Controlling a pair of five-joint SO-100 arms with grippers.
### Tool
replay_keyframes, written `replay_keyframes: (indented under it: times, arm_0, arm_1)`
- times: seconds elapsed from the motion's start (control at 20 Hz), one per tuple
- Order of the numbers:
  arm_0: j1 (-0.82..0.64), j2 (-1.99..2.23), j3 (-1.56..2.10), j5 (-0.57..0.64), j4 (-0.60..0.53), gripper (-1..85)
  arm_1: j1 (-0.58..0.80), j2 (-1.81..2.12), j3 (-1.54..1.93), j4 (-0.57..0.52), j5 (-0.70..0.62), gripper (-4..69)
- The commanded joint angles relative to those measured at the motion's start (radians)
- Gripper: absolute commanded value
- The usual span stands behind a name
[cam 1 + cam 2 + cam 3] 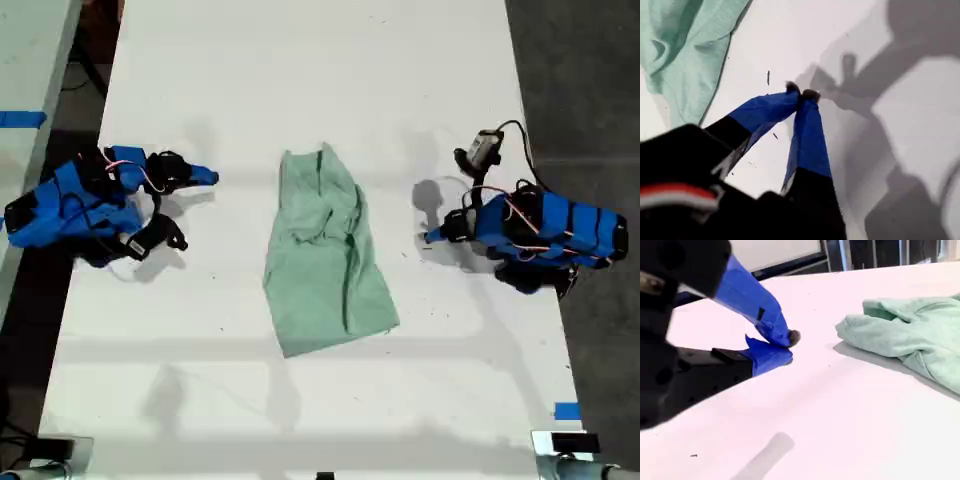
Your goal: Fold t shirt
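Note:
The t shirt [322,262] is pale mint green and lies wrinkled and lengthwise in the middle of the white table [300,70]. My first gripper [430,237] is at the exterior view's right, shut with nothing in it, a short way from the t shirt's edge. In the first wrist view its blue fingertips [801,92] touch, and the t shirt [685,45] lies off to one side. My second gripper [212,178] is at the exterior view's left, shut and empty [789,346], apart from the t shirt's bunched end [905,332].
A second pale table with blue tape [22,118] stands beyond the exterior view's left edge. Dark floor [590,80] borders the exterior view's right side. Blue tape [567,410] and a metal bracket [565,445] sit near the front corner on that side. Arm shadows fall beside the first gripper.

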Motion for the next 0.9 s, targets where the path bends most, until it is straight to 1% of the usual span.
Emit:
replay_keyframes:
  times: [0.0, 0.05, 0.15, 0.25, 0.35, 0.45, 0.5, 0.6, 0.65, 0.75, 0.85]
  arm_0:
    - [0.305, -0.189, -0.348, -0.333, 0.098, -0.3]
    - [0.334, -0.356, -0.471, -0.382, 0.13, -0.3]
    - [0.442, -0.687, -0.726, -0.541, 0.199, -0.3]
    - [0.552, -0.959, -0.965, -0.726, 0.27, 0.1]
    - [0.637, -1.246, -1.216, -0.864, 0.342, 0.1]
    - [0.713, -1.505, -1.474, -0.934, 0.382, 4.7]
    - [0.747, -1.637, -1.6, -0.973, 0.402, 9.2]
    - [0.795, -1.904, -1.858, -1.075, 0.479, 21.3]
    - [0.805, -2.0, -1.94, -1.095, 0.48, 24.5]
    - [0.81, -2.146, -2.063, -1.083, 0.456, 25.8]
    - [0.81, -2.244, -2.123, -1.08, 0.419, 25.1]
  arm_1:
    - [-0.008, 0.012, 0.038, 0.003, 0.021, 2.1]
    - [-0.009, 0.012, 0.038, 0.003, 0.025, 2.1]
    - [-0.011, 0.012, 0.038, 0.003, 0.026, 2.1]
    - [-0.011, 0.012, 0.038, 0.003, 0.026, 2.1]
    - [-0.011, 0.012, 0.038, 0.003, 0.025, 2.1]
    - [-0.009, 0.012, 0.038, 0.003, 0.02, 2.1]
    - [-0.009, 0.012, 0.038, 0.003, 0.02, 2.1]
    - [-0.011, 0.012, 0.038, 0.003, 0.018, 2.1]
    - [-0.011, 0.012, 0.038, 0.003, 0.018, 2.1]
    - [-0.012, 0.012, 0.038, 0.003, 0.017, 2.1]
    - [-0.012, 0.012, 0.038, 0.003, 0.015, 2.1]
